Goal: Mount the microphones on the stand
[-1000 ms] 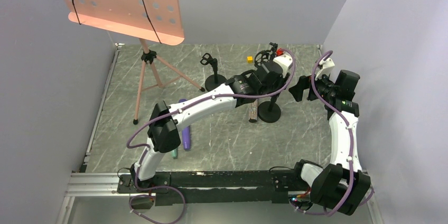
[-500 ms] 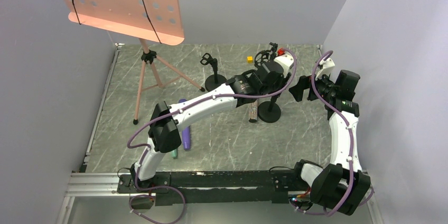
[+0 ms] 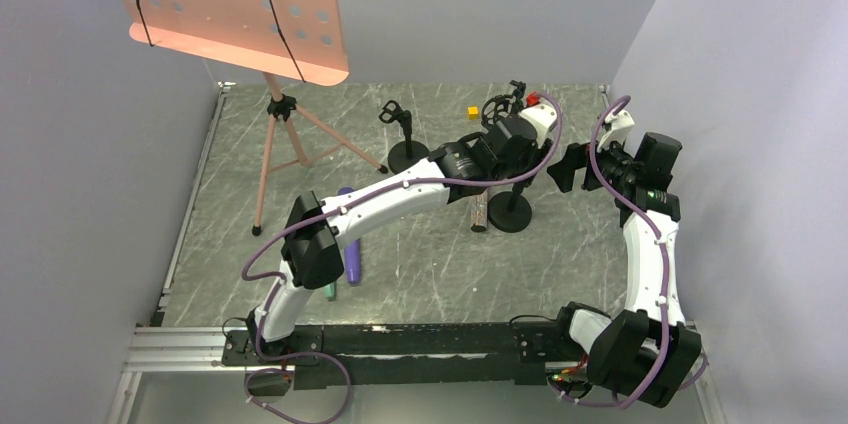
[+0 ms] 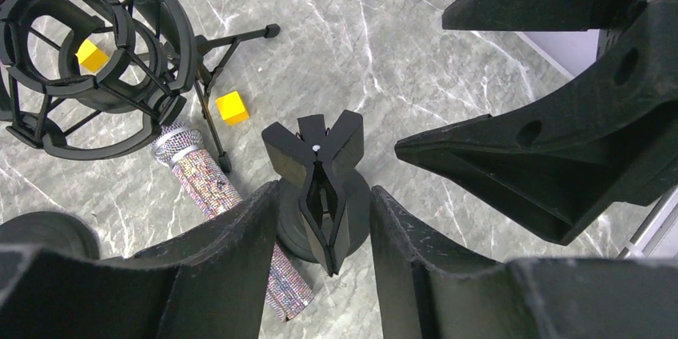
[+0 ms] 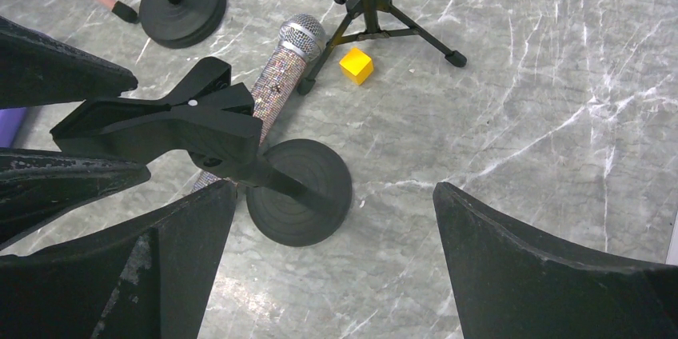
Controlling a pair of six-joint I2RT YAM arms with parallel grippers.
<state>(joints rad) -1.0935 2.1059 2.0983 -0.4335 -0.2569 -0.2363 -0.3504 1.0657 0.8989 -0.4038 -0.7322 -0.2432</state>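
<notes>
Progress stood at nothing: copper mic (image 4: 209,183) lay on the counter (image 3: 440,264) beside the stand base (image 5: 300,191), purple mic (image 3: 353,259) and green mic (image 3: 330,291) close together. You had the left claw (image 4: 322,195) spread astride the clip (image 4: 320,155), right claw (image 5: 334,187) spread, empty.

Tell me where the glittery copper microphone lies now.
In the right wrist view the copper microphone lies flat on the table, left of centre: its mesh head beside a tripod leg, its body alongside the round stand base.

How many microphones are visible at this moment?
3. Purple mic and mint mic lie by the left arm elbow, the mint mostly hidden; copper mic lies beside the clip stand base.
</notes>
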